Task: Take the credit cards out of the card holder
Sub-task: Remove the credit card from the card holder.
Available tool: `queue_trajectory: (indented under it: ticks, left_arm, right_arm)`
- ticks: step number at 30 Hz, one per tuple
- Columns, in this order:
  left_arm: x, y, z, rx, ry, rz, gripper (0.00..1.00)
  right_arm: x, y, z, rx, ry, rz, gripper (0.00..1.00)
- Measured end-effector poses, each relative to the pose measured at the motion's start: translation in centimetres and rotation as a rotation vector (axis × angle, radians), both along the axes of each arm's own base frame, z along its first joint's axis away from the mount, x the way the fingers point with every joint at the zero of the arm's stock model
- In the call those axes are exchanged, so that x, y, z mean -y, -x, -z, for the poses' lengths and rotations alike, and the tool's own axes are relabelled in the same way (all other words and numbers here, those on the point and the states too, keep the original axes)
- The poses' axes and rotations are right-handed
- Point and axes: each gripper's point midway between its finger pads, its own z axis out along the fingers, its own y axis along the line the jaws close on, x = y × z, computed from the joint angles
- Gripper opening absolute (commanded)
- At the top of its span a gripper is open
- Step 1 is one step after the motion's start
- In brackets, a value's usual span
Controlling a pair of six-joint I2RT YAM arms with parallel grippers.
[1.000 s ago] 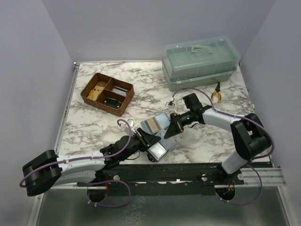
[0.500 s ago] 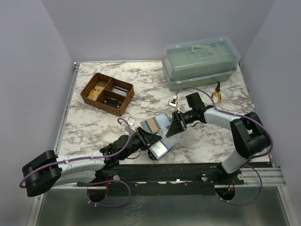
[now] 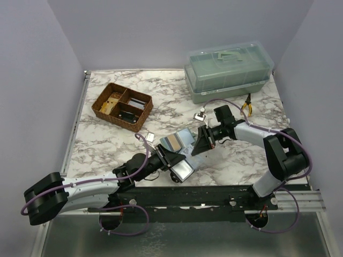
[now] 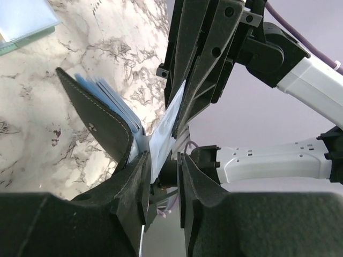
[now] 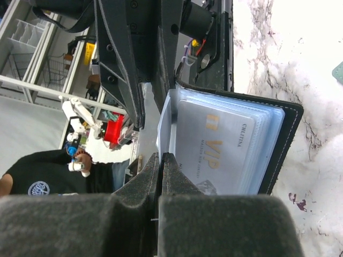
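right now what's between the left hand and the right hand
The open card holder with its pale credit cards fills the gap between left hand and right hand, seen in the top view and both wrist views.

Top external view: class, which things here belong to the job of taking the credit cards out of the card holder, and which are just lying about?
Job: card holder, credit cards, left gripper, right gripper.
Lying about: wicker tray, lidded plastic box, pliers.
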Motion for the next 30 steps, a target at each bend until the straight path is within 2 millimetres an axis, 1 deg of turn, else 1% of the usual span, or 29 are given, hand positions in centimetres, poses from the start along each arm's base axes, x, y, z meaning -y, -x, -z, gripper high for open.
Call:
queue_trajectory:
  ticks: [4,8,9,11,16,19,22,30]
  left_arm:
    - [0.2,0.3,-0.5,0.021,0.010,0.024,0.32]
    - [0.7,0.6,-1.6,0.057,0.029,0.054,0.31]
    - [0.8,0.7,-1.9,0.067,0.033,0.060,0.29]
    - [0.9,0.7,-2.2,0.084,0.036,0.070,0.24]
    - [1.0,0.8,-2.3,0.108,0.023,0.083,0.09]
    - [1.0,0.9,-2.2,0.115,0.015,0.088,0.06]
    - [1.0,1.0,-2.2,0.120,0.012,0.093,0.00]
    - [0.6,1.0,-2.6,0.127,0.026,0.083,0.00]
  right_arm:
    - [0.2,0.3,-0.9,0.060,-0.026,-0.001,0.00]
    - [0.5,0.8,-2.3,0.146,-0.061,0.000,0.00]
    - [0.5,0.8,-2.6,0.166,-0.069,0.001,0.00]
    - [0.6,0.9,-2.9,0.196,-0.081,0.003,0.00]
    - [0.7,1.0,-3.3,0.247,-0.096,0.006,0.00]
    - [0.8,1.0,-3.4,0.261,-0.101,0.006,0.00]
    - [0.8,1.0,-3.4,0.258,-0.099,0.007,0.00]
    - [0.8,1.0,-3.3,0.257,-0.097,0.008,0.00]
